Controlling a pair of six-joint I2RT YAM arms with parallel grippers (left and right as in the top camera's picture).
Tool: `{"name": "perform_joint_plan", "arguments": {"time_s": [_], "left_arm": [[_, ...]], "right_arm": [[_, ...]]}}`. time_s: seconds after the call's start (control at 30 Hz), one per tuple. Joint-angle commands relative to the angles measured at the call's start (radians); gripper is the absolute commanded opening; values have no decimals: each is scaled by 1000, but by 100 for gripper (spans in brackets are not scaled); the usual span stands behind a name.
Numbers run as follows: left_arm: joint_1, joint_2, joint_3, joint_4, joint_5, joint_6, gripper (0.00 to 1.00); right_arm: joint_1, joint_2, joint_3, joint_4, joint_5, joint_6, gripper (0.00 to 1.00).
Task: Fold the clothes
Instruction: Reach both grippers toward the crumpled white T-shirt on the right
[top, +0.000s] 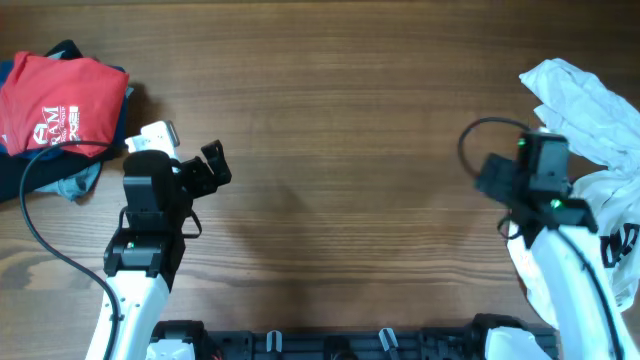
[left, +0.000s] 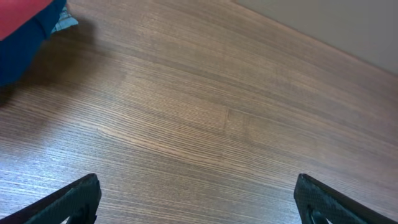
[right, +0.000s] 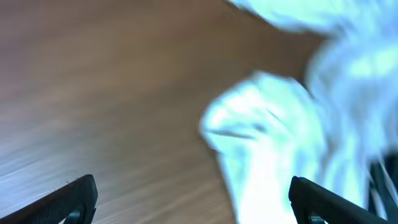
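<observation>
Between red shirt (top: 55, 100) and white garment (top: 590, 105), left hand (left: 196, 190) and right hand (right: 194, 188) gape empty.

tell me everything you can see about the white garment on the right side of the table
The white garment is a crumpled, unfolded heap of soft, thin-looking fabric at the right edge of the table, running out of frame. It is deeply wrinkled, and a dark print shows on its lower part. The right arm crosses over it; contact cannot be told. In the blurred wrist view the right claw is open and empty, with the cloth just ahead.
</observation>
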Motion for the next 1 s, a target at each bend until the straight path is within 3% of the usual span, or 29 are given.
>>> {"name": "perform_joint_plan", "arguments": {"time_s": [0.0, 0.1, 0.17, 0.2, 0.3, 0.37, 0.47, 0.6, 0.73, 0.83, 0.9, 0.93, 0.97], "left_arm": [[9, 2, 23, 5, -3, 16, 100], [9, 2, 23, 4, -3, 16, 100], [9, 2, 23, 4, -3, 16, 100], [9, 2, 23, 4, -2, 16, 100], [9, 2, 23, 4, -3, 16, 100], [9, 2, 23, 4, -2, 16, 100], [9, 2, 23, 4, -3, 16, 100], [9, 2, 23, 4, -3, 16, 100], [9, 2, 23, 5, -3, 16, 100], [9, 2, 23, 5, -3, 16, 100], [9, 2, 23, 5, -3, 16, 100], [9, 2, 23, 5, -3, 16, 100], [9, 2, 23, 5, -3, 16, 100]], "right_arm": [[-126, 151, 11, -2, -2, 82, 99], [-161, 306, 11, 13, 2, 99, 95], [-161, 379, 11, 21, 7, 104, 86], [-161, 429, 11, 45, 3, 105, 73], [-161, 476, 11, 85, -5, 104, 18], [-161, 476, 11, 123, -65, 82, 4], [-148, 475, 12, 210, -393, -79, 4], [9, 475, 18, 378, -738, -59, 4], [305, 476, 56, 674, -726, 77, 4], [490, 490, 112, 863, -518, 122, 4], [546, 516, 151, 908, -459, 122, 27], [552, 528, 171, 904, -460, 122, 67], [548, 535, 190, 892, -455, 122, 99]]}}
